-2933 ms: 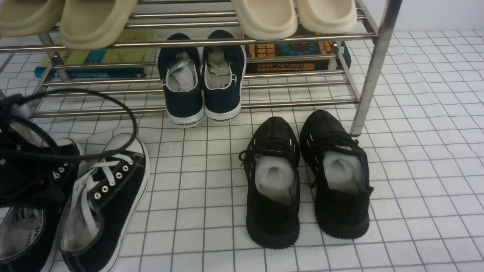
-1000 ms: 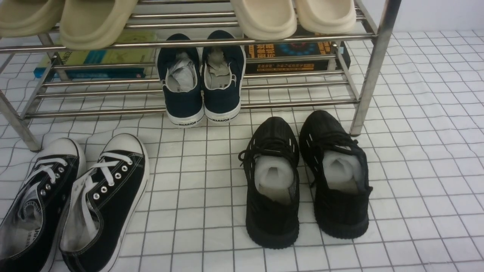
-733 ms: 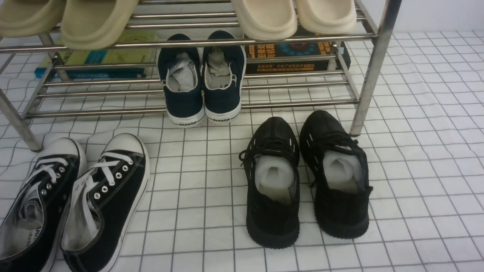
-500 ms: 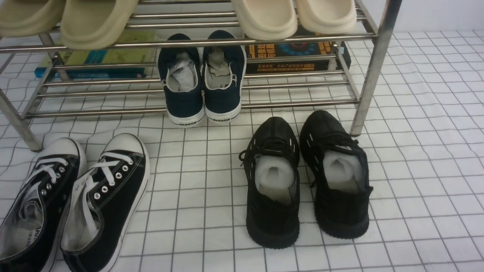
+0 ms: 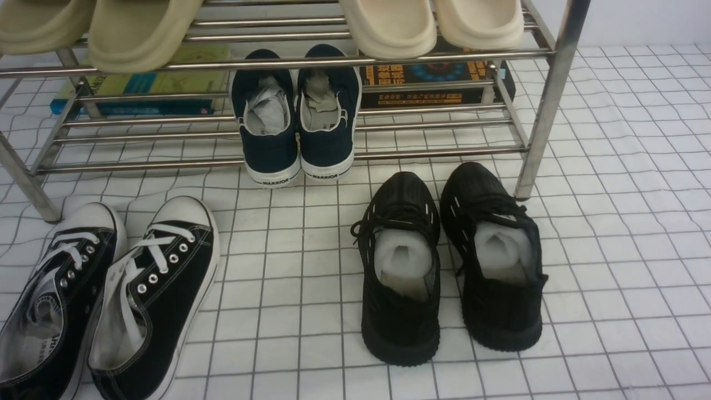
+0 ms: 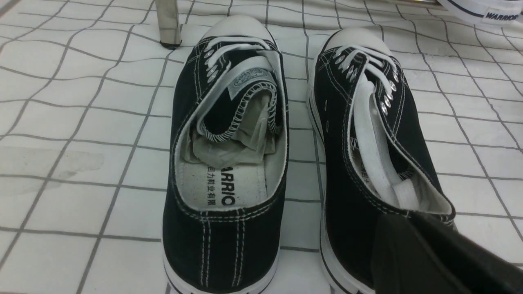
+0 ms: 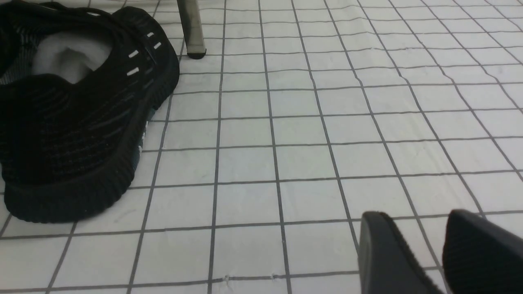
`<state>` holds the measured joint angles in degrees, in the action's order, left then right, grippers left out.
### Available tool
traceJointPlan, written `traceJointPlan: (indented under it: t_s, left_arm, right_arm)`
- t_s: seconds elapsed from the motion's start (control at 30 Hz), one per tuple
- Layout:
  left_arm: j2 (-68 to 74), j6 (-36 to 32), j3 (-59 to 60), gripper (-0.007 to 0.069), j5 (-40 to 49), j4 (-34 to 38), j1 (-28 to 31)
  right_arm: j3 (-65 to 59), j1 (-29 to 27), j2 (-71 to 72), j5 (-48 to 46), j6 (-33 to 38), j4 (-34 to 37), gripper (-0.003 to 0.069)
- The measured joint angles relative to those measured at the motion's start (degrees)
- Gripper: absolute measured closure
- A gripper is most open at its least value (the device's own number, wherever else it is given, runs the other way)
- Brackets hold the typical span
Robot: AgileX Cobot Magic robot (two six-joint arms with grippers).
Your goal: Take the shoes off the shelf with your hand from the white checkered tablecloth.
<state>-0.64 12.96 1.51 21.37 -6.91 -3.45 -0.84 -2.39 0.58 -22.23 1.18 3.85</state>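
Note:
The shoes [image 5: 166,289], black canvas with white toe caps and laces, lie side by side on the white checkered tablecloth [image 5: 611,222] at the front left, in front of the shelf [image 5: 550,100]. Neither arm shows in the front view. In the left wrist view my left gripper [image 6: 398,222] sits low behind the heel of one shoe [image 6: 351,163], its dark fingers pressed together with no gap and nothing between them. The other shoe [image 6: 224,228] lies beside it. My right gripper [image 7: 412,220] hovers over bare cloth, open and empty.
A navy WARRIOR pair [image 5: 297,128] stands on the shelf's lowest bars. All-black knit sneakers [image 5: 450,261] sit on the cloth by the right shelf leg [image 7: 190,28]. Beige slippers [image 5: 139,33] rest on the upper tier, with books [image 5: 150,89] behind.
The left gripper and its looping cable, which covered the left shoe nearly three seconds ago, have left the front view. Over the last second nothing has visibly moved.

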Motion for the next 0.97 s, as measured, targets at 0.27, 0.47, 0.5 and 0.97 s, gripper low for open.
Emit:
traceJointPlan:
  t_s: [0.27,0.47,0.5,0.97]
  left_arm:
    - [0.0,0.0,0.0,0.0564,0.0,0.0,0.0]
    - [0.0,0.0,0.0,0.0558,0.0,-0.1,0.0]
    - [0.0,0.0,0.0,0.0557,0.0,-0.1,0.0]
    - [0.0,-0.1,0.0,0.0549,0.0,-0.2,0.0]
  right_arm:
    - [0.0,0.0,0.0,0.0,0.0,0.0,0.042]
    - [0.0,0.0,0.0,0.0,0.0,0.0,0.042]
    - [0.0,0.0,0.0,0.0,0.0,0.0,0.042]
    - [0.0,0.0,0.0,0.0,0.0,0.1,0.042]
